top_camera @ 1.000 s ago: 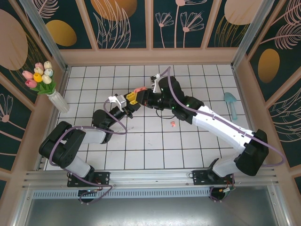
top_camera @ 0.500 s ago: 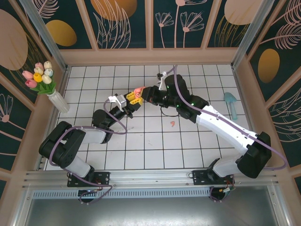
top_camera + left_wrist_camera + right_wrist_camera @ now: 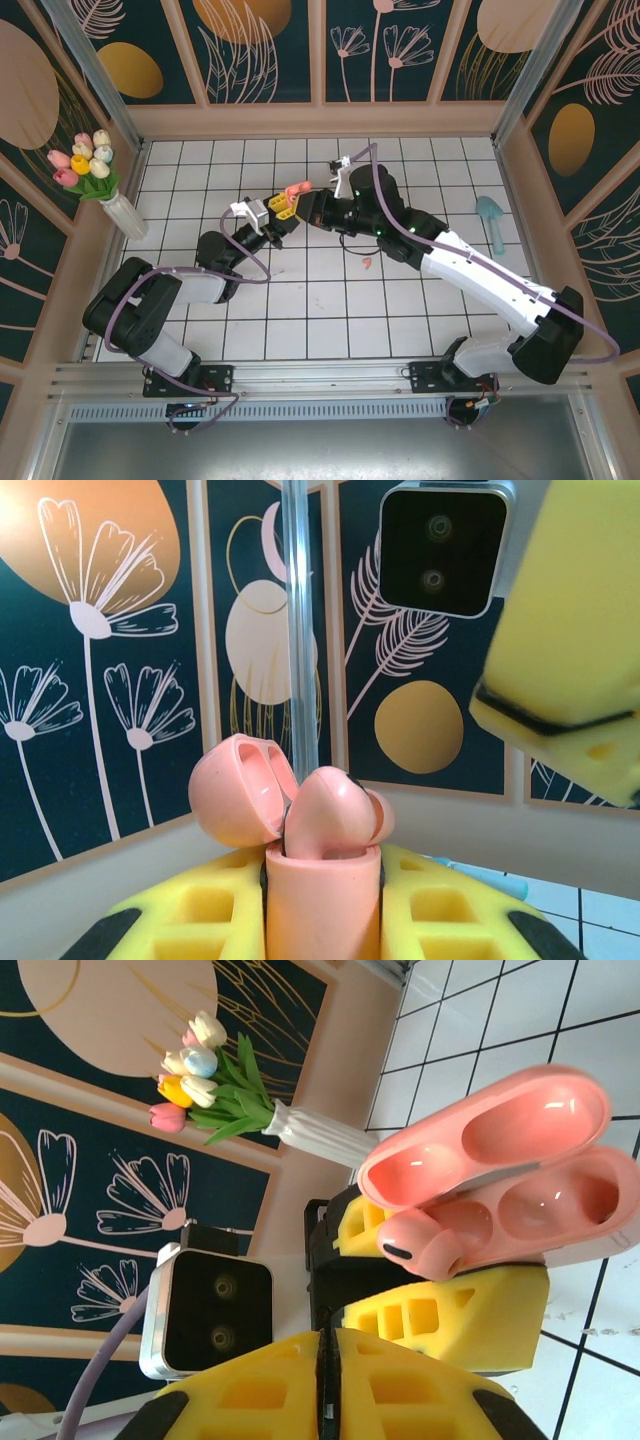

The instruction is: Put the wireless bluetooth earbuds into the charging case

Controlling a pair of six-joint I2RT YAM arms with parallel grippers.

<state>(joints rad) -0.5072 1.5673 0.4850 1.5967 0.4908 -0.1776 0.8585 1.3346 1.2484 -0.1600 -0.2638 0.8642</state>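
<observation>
The tiled surface (image 3: 300, 330) is mostly bare. A vase of tulips (image 3: 125, 215) stands at its far left and a teal scoop (image 3: 492, 215) at its far right, both well away from the work. Your two arms meet above the middle of the far tiles. The left fingers (image 3: 190, 920) clamp the pink charging case (image 3: 322, 910) upright with its lid swung open. The right fingers (image 3: 260, 1390) are slightly apart and carry nothing. One salmon earbud (image 3: 420, 1245) sits in the case mouth, stem down in its well and head tilted proud of the rim, so it looks only half seated. It lies just ahead of the right fingertips, so the right arm looks best placed to press along the stem. The open lid is on the far side. A second salmon earbud (image 3: 368, 263) lies loose on a tile under the right arm, near its wrist.
</observation>
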